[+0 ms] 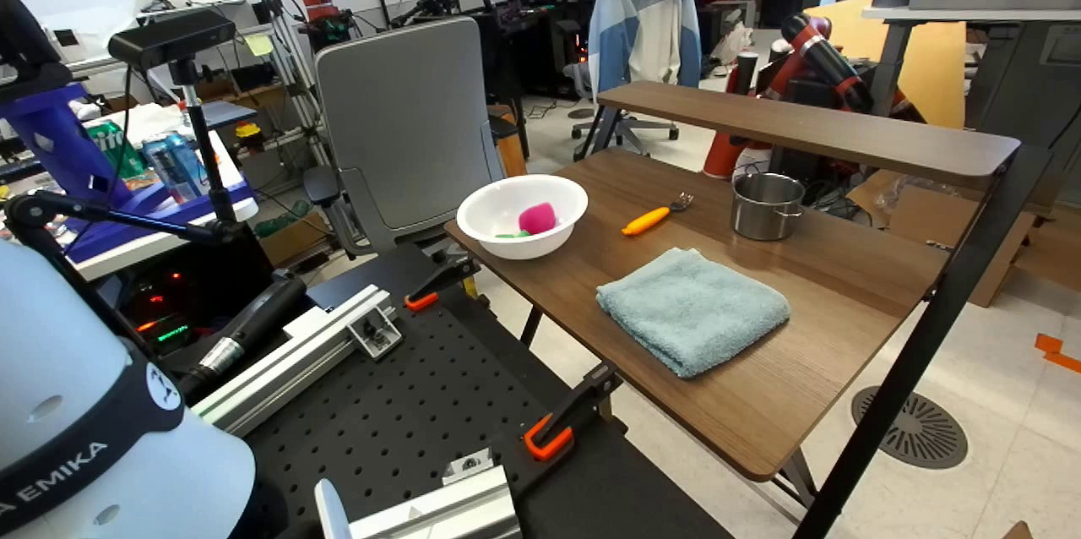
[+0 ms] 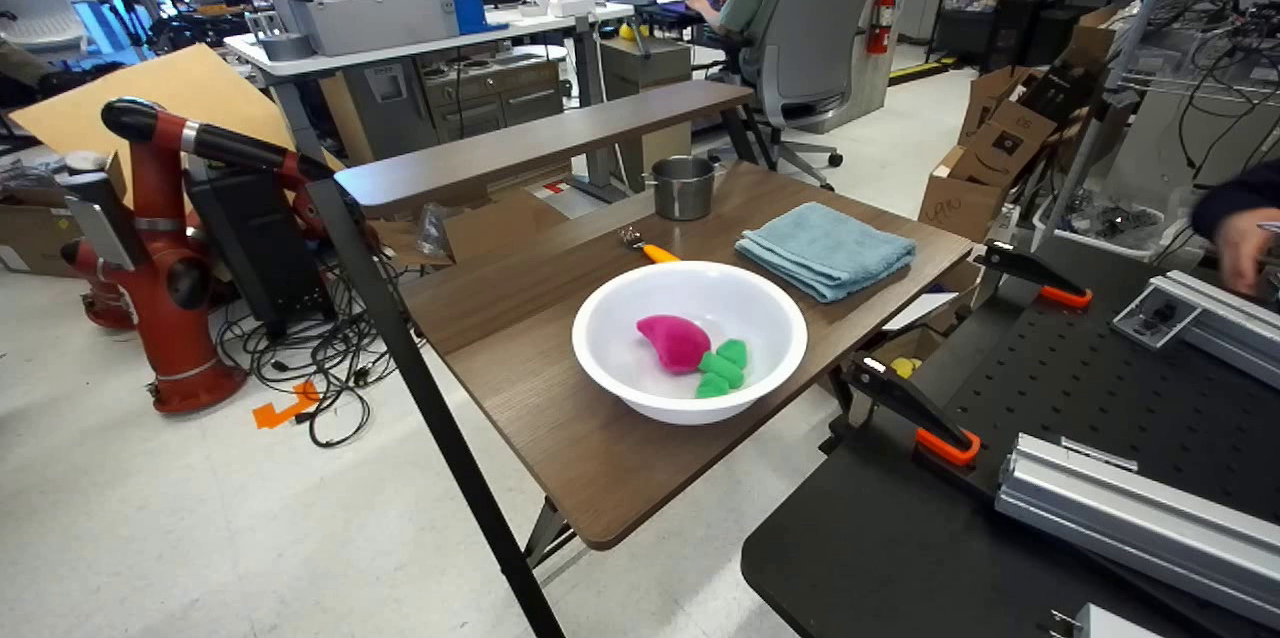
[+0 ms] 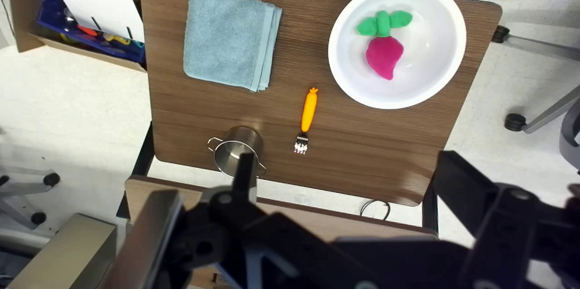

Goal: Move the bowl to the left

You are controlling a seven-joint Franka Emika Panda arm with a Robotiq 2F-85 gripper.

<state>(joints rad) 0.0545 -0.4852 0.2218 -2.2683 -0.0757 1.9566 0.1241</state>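
The bowl, a small silvery metal pot with straight sides and small wire handles, stands upright on the brown table. It shows in both exterior views (image 1: 764, 214) (image 2: 683, 193) and in the wrist view (image 3: 247, 137), near the table edge beside the raised shelf. My gripper (image 3: 346, 160) shows only in the wrist view. Its fingers are wide apart with nothing between them. It hangs above the table, and one finger covers part of the bowl's rim in that view without visible contact. The gripper is out of view in both exterior views.
A white bowl (image 1: 521, 248) (image 2: 690, 410) (image 3: 435, 67) holds a pink and green toy. A fork with an orange handle (image 1: 647, 222) (image 3: 309, 110) lies between it and the metal bowl. A folded blue towel (image 1: 692, 311) (image 2: 825, 248) lies nearby. A raised shelf (image 1: 802, 129) runs along the table's edge.
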